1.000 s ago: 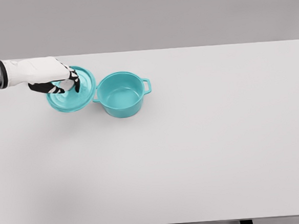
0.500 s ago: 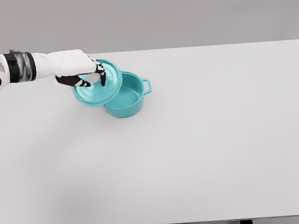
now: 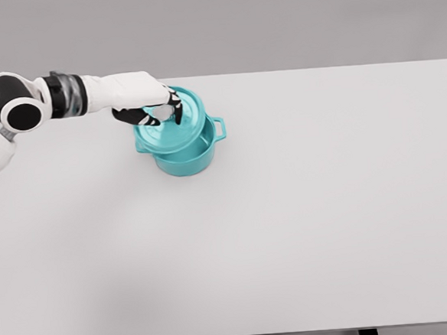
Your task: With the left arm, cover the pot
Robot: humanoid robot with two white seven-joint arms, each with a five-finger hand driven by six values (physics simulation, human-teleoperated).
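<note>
A teal pot [image 3: 188, 158] with a small side handle stands on the white table [image 3: 303, 208], left of its middle and toward the back. My left hand [image 3: 158, 111] reaches in from the left and is shut on the knob of the teal lid [image 3: 176, 131]. The lid is tilted and held just above the pot, covering most of its opening. A sliver of the pot's inside still shows at the right rim, by the handle [image 3: 219, 128]. The knob itself is hidden by my fingers. The right arm is out of view.
My left hand has carried the lid to the right, from the table beside the pot to a spot over the pot's opening. The pot has stayed in place.
</note>
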